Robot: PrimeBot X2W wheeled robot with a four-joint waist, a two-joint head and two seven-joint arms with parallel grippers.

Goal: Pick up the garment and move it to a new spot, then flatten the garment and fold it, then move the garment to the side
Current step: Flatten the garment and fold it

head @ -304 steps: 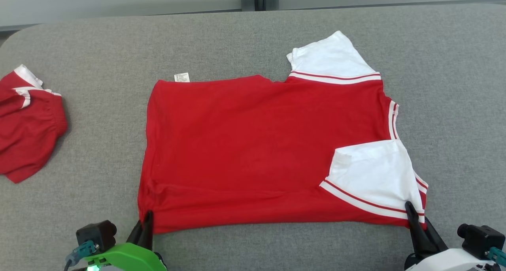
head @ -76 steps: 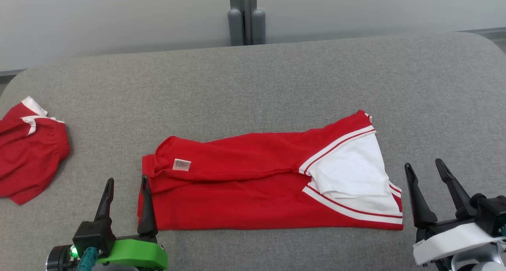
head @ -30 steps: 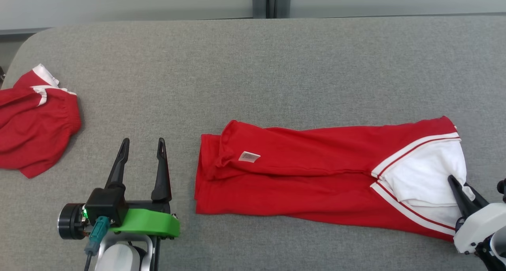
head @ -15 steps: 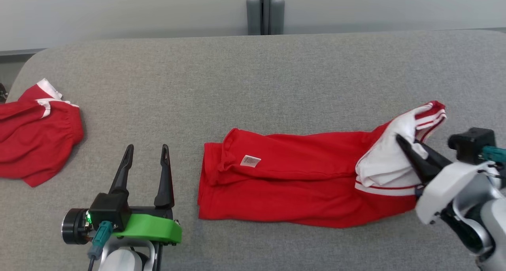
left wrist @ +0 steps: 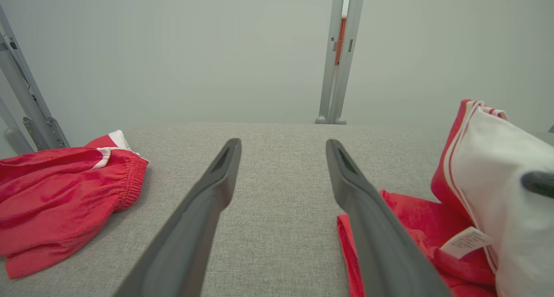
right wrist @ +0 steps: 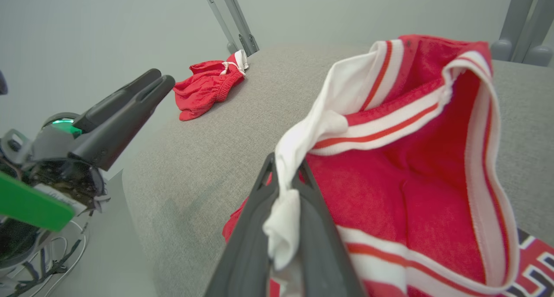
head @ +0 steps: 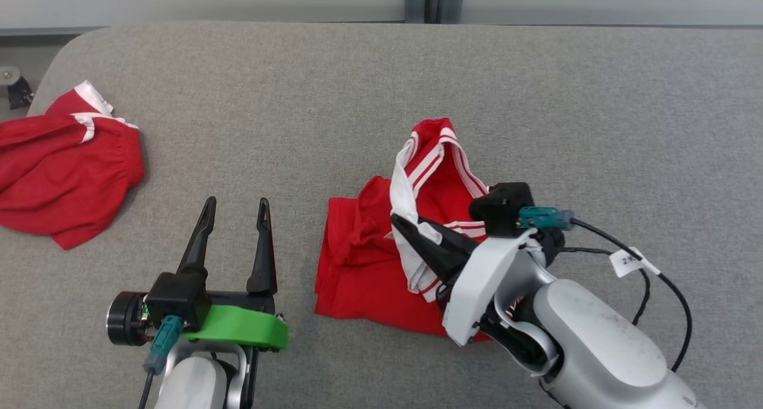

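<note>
The grey padded table (head: pixel 298 99) spreads beneath both pincers. The red-and-white garment (head: pixel 357 260) lies just right of the left pincer (head: pixel 236 201), its white-striped end lifted and clamped tight in the right pincer (head: pixel 396 221). Red shorts (head: pixel 65 176) lie well left of the left pincer, which stands wide, gripping nothing

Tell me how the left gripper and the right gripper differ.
The left gripper is open, nothing between its fingers; the right gripper is shut on the white edge of the red shirt. The left gripper stands apart from the shirt; the right gripper holds part of it lifted. Both have long dark fingers.
</note>
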